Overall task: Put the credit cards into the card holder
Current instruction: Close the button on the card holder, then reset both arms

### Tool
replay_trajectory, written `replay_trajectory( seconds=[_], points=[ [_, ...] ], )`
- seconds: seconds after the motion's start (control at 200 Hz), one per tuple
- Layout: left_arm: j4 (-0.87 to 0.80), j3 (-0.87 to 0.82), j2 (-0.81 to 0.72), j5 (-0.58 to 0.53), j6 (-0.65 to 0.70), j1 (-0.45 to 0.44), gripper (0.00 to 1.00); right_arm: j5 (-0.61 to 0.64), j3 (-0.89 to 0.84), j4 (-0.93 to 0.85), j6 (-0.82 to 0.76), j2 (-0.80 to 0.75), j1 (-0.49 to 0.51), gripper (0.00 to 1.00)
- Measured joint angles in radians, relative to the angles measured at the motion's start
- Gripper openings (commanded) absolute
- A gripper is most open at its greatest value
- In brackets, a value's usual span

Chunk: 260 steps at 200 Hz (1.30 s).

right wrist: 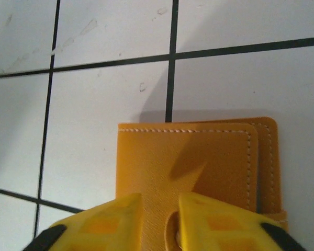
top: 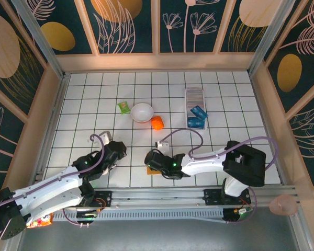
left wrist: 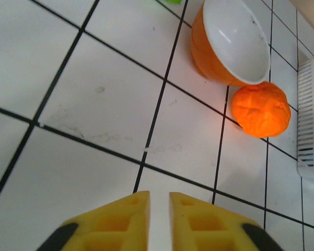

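The long white slotted basket lies at the back right of the table, and its end shows at the right edge of the left wrist view [left wrist: 311,120]. Two bright blue credit cards [top: 199,111] [top: 196,123] rest on its near end. My left gripper [top: 119,148] [left wrist: 159,194] hovers over bare tiles, its jaws a narrow slit apart with nothing between them. My right gripper [top: 149,158] [right wrist: 160,196] is slightly open just above the closed tan-orange wallet [right wrist: 193,172], casting a shadow on it.
A bowl [top: 142,112] [left wrist: 233,39], white inside and orange outside, stands mid-table with a small round orange object [top: 157,123] [left wrist: 260,110] beside it and a green packet [top: 124,107] to its left. The wallet's corner [top: 151,170] peeks out under the right gripper.
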Motion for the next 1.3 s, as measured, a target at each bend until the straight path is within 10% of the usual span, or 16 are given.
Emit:
replay_trajectory(
  seconds=[0.35,0.475,0.576,0.736,1.051,1.301],
  points=[
    [-0.003,0.107,0.018,0.000,0.084,0.116,0.37,-0.116,0.036,-0.048,-0.066,-0.032,-0.073,0.51],
    [-0.001,0.126,0.031,0.001,0.123,0.158,0.58,-0.120,0.019,-0.056,-0.080,-0.105,-0.090,0.66],
    [0.003,0.136,0.031,0.000,0.157,0.194,0.98,-0.131,0.019,-0.047,-0.110,-0.168,-0.101,0.68],
    [0.052,0.142,0.029,-0.016,0.241,0.273,0.99,-0.132,-0.020,-0.004,-0.199,-0.328,-0.166,0.72],
    [0.420,-0.020,0.002,-0.328,0.557,0.386,0.99,-0.063,-0.307,0.340,-0.731,-0.777,-0.634,0.99],
    [0.744,-0.189,0.132,-0.356,0.815,0.620,0.99,-0.187,-0.591,0.700,-0.998,-0.737,-1.129,0.99]
  ],
)
